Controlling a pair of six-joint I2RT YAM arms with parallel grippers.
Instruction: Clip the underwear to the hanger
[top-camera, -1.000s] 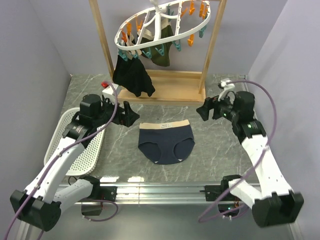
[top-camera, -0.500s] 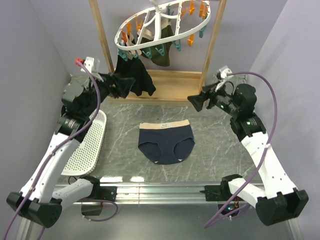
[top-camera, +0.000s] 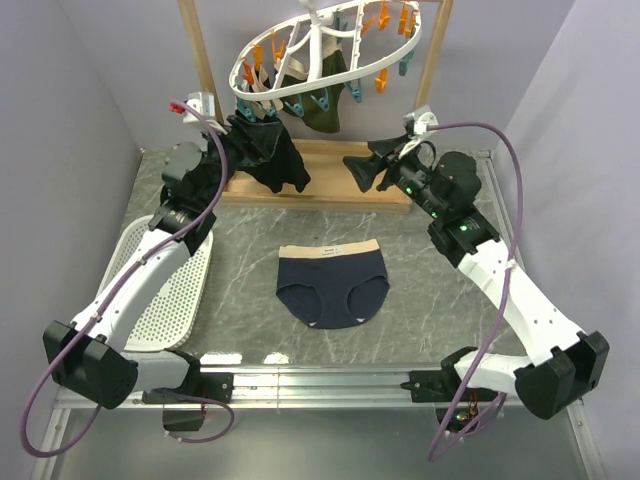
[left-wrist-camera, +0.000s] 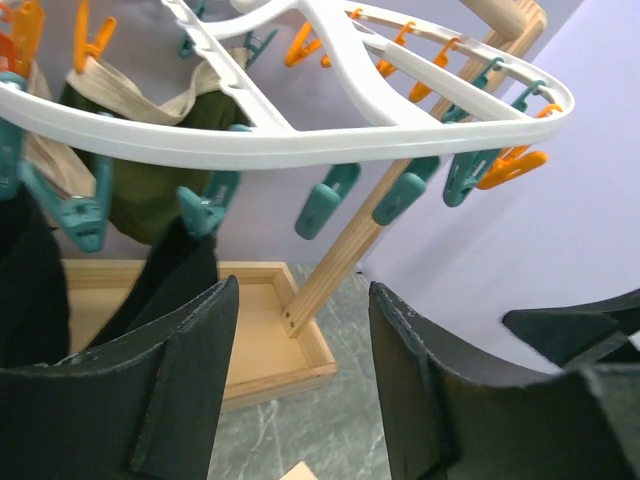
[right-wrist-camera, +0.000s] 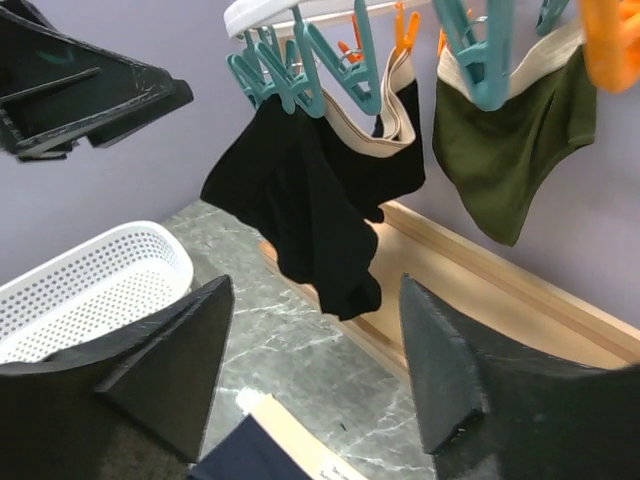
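The left gripper (top-camera: 250, 140), its 2 black fingers (left-wrist-camera: 160, 395) spread with nothing between them, hangs just below the white plastic oval ring hanger (top-camera: 318, 45) with its orange and teal pegs, close beside a black garment (top-camera: 270, 160) pegged there. The right gripper (top-camera: 362, 168), jaws likewise parted and empty, points at the same garment from the other side. An olive-green garment (top-camera: 322, 100) hangs further back, inside the wooden frame stand (top-camera: 420, 110). The dark navy underwear (top-camera: 332, 283) with its beige waistband lies flat on the grey marbled table (top-camera: 430, 290), between both arms, unclipped. A white perforated basket (top-camera: 170, 290) sits left.
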